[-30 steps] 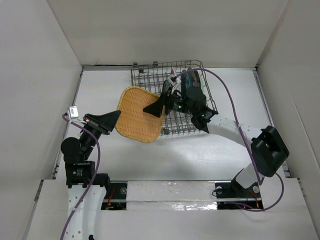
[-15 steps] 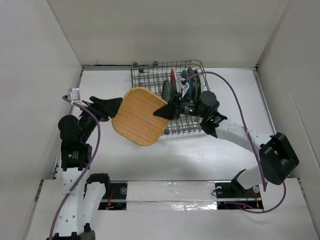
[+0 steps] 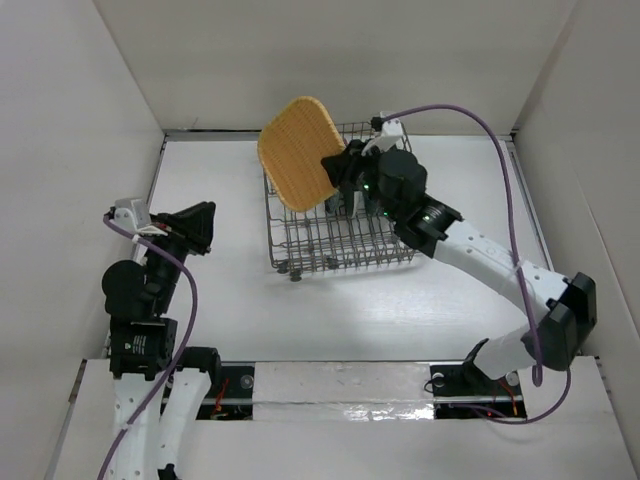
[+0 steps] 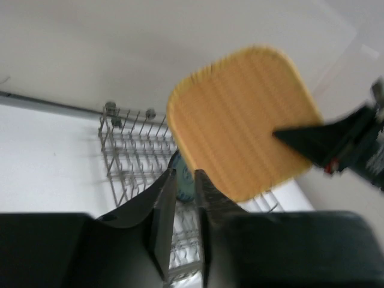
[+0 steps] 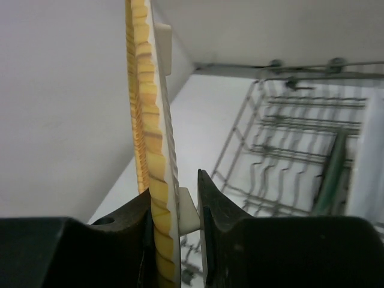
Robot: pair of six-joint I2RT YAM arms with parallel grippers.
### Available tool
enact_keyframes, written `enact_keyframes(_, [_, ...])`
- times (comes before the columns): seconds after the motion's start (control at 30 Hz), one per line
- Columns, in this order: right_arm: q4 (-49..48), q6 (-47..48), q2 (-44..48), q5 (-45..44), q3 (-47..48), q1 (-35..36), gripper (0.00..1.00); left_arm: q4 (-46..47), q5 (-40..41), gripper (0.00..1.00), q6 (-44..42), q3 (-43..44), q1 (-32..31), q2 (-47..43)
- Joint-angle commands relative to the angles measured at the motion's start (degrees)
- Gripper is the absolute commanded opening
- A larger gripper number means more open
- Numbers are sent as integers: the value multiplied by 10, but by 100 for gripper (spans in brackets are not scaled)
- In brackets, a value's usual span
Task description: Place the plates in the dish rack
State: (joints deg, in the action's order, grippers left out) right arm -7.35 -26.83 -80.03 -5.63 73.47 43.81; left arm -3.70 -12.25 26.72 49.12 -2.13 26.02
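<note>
Right jaws clamping orange plate (image 3: pixel 297 152) edge above dish rack (image 3: pixel 335 235), left jaws nearly closed, empty

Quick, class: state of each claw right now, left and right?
Left claw: closed, holding nothing.
Right claw: closed on the edge of the orange plate, held above the dish rack.

Even, bright light; soft shadows; motion-blurred left wrist view.

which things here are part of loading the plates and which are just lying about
Part of the job:
- orange rounded-square plate, gripped on edge by the right gripper
- grey wire dish rack
- dark teal plate standing in the rack

Just there:
- purple cables
- left gripper, holding nothing
</note>
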Motion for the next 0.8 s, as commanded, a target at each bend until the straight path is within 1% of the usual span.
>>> enact_keyframes(0.0, [59,70,-61,-290,90,37,0,20,-32,12,-45,-39,-23,13])
enact_keyframes(0.03, [72,79,-78,-324,105,37,0,23,-48,2,-47,-43,-24,18])
enact_keyframes(0.07, [85,84,-96,-385,141,37,0,24,-52,0,-49,-53,-24,21])
enact_keyframes(0.1, [97,88,-128,-410,157,37,0,26,-56,0,-49,-60,-24,23])
enact_keyframes(0.17, [115,102,-157,-469,184,37,0,34,-60,0,-51,-85,-24,25])
enact_keyframes(0.2, [118,109,-181,-485,205,37,0,34,-62,0,-54,-91,-24,32])
enact_keyframes(0.27, [132,114,-208,-517,228,37,0,23,-57,0,-61,-84,-43,41])
enact_keyframes(0.33, [147,118,-246,-527,260,37,0,18,-45,2,-68,-81,-50,45])
enact_keyframes(0.37, [155,116,-259,-527,272,31,0,16,-45,6,-69,-82,-58,45])
enact_keyframes(0.57, [174,108,-332,-501,329,31,0,-2,-30,15,-76,-83,-58,44])
enact_keyframes(0.77, [187,103,-373,-487,359,36,0,-6,-25,20,-80,-81,-58,47])
